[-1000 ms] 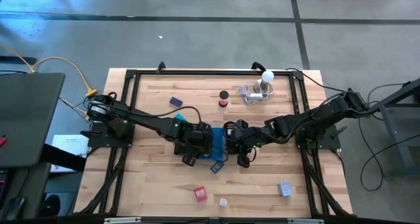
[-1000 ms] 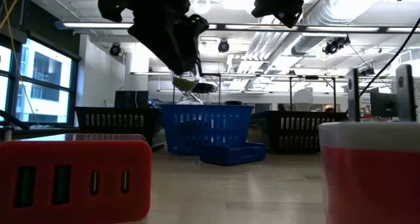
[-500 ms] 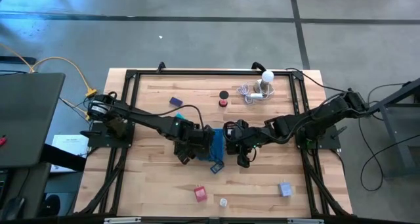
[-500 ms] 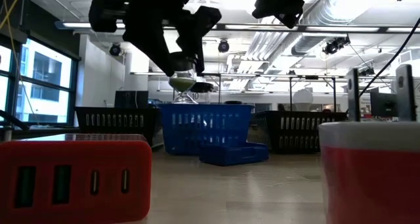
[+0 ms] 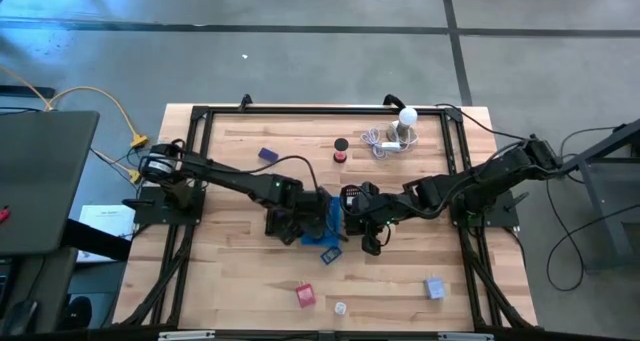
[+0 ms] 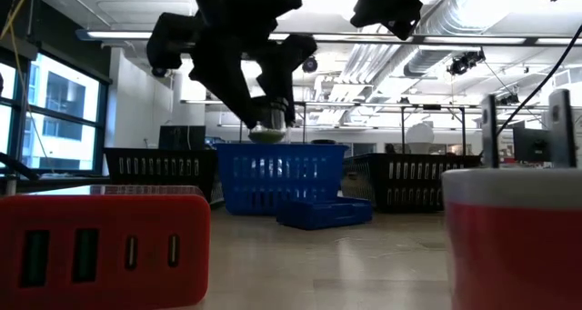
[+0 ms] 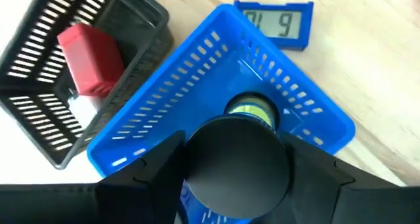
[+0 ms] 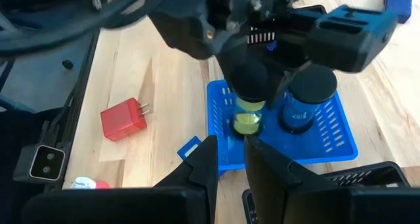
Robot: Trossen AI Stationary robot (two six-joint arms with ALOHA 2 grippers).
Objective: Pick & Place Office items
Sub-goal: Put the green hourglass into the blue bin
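Digits "01 9", seen upside down, on blue clock (image 7: 274,25) display beside blue tray (image 7: 216,106); nothing else legible.

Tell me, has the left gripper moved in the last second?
Yes. In the low view the left gripper has dipped slightly, over the blue tray, carrying a small spool.

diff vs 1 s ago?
The left end effector, gripping the green-and-clear spool throughout, stayed over the blue tray and dipped slightly, so the spool now hangs just above the tray's rim. Nothing was let go. The right end effector stayed hovering by the black mesh tray. The red charger block and the other items did not move.
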